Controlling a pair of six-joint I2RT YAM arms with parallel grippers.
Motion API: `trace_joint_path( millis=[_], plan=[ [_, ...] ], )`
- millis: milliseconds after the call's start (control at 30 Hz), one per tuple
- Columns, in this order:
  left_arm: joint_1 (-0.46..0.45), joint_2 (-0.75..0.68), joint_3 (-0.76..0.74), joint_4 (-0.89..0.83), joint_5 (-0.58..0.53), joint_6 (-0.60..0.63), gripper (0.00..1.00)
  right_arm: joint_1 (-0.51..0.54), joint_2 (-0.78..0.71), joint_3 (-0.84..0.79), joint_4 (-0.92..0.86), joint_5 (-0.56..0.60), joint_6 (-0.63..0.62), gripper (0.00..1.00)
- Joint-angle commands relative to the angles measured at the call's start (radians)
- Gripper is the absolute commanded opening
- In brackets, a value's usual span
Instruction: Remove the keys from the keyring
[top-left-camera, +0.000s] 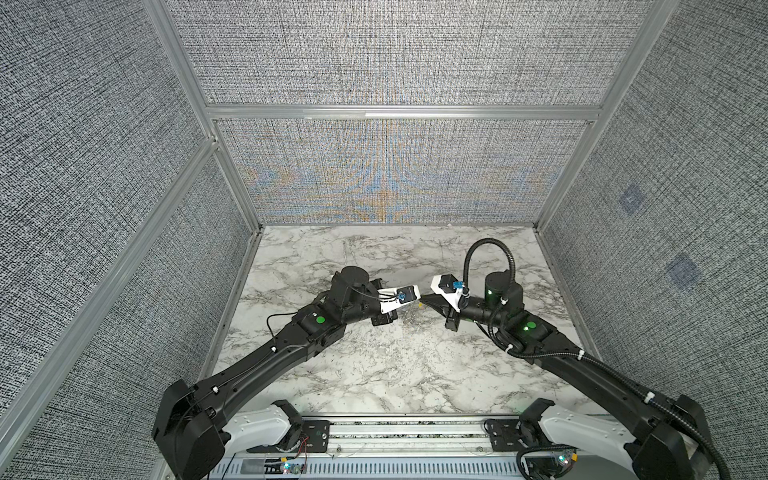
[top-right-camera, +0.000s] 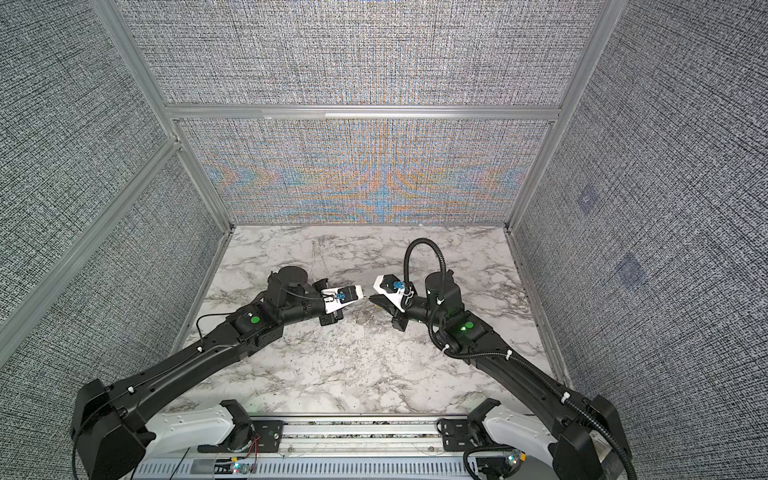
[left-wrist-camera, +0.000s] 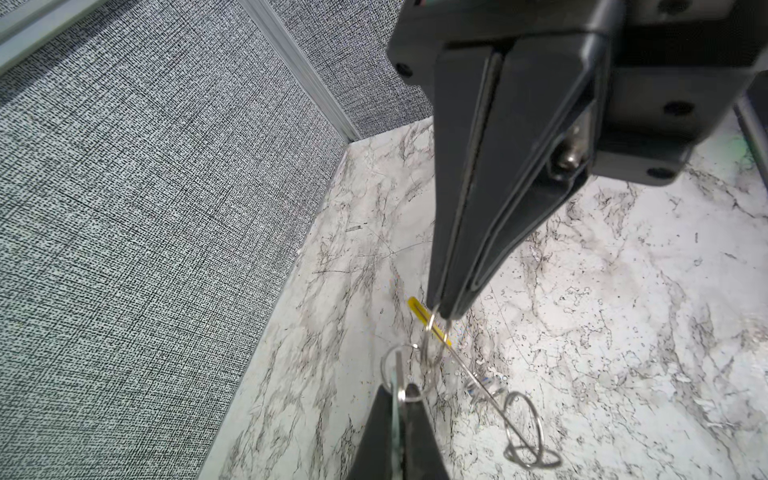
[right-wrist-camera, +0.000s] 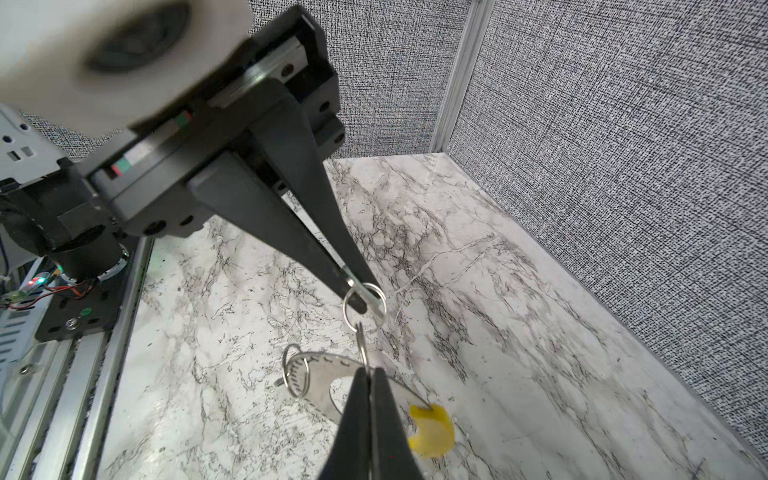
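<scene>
The left pincer and right pincer are clenched, each on a small ring of the keyring, which hangs between them over the worktop. The keys are hard to see; none seems freed yet.

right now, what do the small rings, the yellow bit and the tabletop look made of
small rings: bright, steel-like metal wire with a polished finish; they glint, and the coils look doubled.
yellow bit: probably matte plastic or rubber; the colour is flat and opaque, with no glint.
tabletop: marble pattern, smooth and faintly glossy; it could be printed laminate rather than stone, but the pictures don't settle it.
</scene>
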Motion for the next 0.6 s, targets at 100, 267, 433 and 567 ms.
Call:
trace_joint_path(
  millis=[100,267,433,567],
  plan=[
    [0.003,0.022,0.011,-0.004,0.001,0.003,0.0,0.027,0.0,0.025,0.015,0.013,0.009,0.0],
    [0.004,0.027,0.015,-0.005,-0.004,0.005,0.0,0.044,0.006,0.046,-0.03,0.085,0.034,0.0],
    [0.003,0.034,0.013,-0.002,-0.019,-0.021,0.0,0.059,0.006,0.044,-0.014,0.156,0.104,0.0],
    [0.003,0.033,-0.006,0.024,-0.027,-0.053,0.0,0.076,-0.001,0.04,-0.002,0.223,0.157,0.0]
  ],
)
